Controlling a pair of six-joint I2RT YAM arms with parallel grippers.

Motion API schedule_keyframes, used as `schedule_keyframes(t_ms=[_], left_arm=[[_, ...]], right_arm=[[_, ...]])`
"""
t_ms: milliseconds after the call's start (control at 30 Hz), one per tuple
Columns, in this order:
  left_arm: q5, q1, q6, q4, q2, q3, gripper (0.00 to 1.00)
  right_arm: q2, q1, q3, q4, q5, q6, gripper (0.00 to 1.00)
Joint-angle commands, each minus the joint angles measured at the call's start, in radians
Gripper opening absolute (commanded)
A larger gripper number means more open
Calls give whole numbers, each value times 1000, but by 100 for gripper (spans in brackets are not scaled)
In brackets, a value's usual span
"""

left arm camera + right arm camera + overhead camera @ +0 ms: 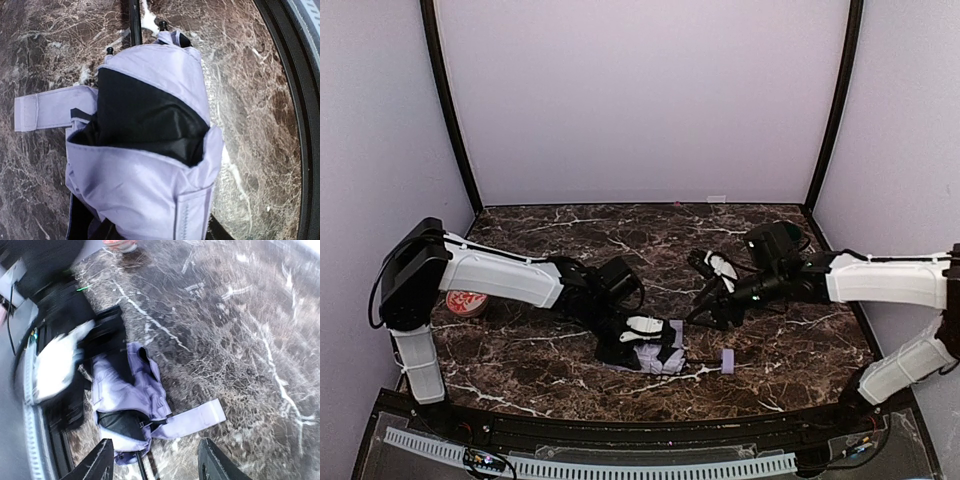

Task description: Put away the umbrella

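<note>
The umbrella lies folded on the marble table near the front, lavender fabric outside and black lining showing. Its thin black shaft runs right to the small lavender knob. My left gripper sits on the fabric bundle and is open around it. In the left wrist view the umbrella fills the frame, with its strap spread to the left and the shaft at the top. My right gripper is open and empty, hovering above the table beyond the umbrella and its strap.
A red and white container stands at the left beside the left arm. The table's black front rail runs close to the umbrella and shows in the left wrist view. Lavender walls enclose the table.
</note>
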Motion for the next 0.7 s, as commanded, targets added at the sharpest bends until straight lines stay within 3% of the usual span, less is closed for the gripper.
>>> schedule_keyframes(t_ms=[0,133,300,467,667], left_arm=[[106,22,-60,-294,174,-31,38],[136,43,-55,-319,200,-6,37],[144,51,-43,-322,214,8,37],[156,55,-40,-329,240,32,37],[155,58,-34,-346,256,48,37]], right_arm=[[-195,159,-222,312,259,-143,57],[-288,346,-371,460,397,-305,60],[-144,504,-344,525,560,-490,68],[47,523,-247,506,638,-635,72],[152,515,-207,495,693,-729,74]])
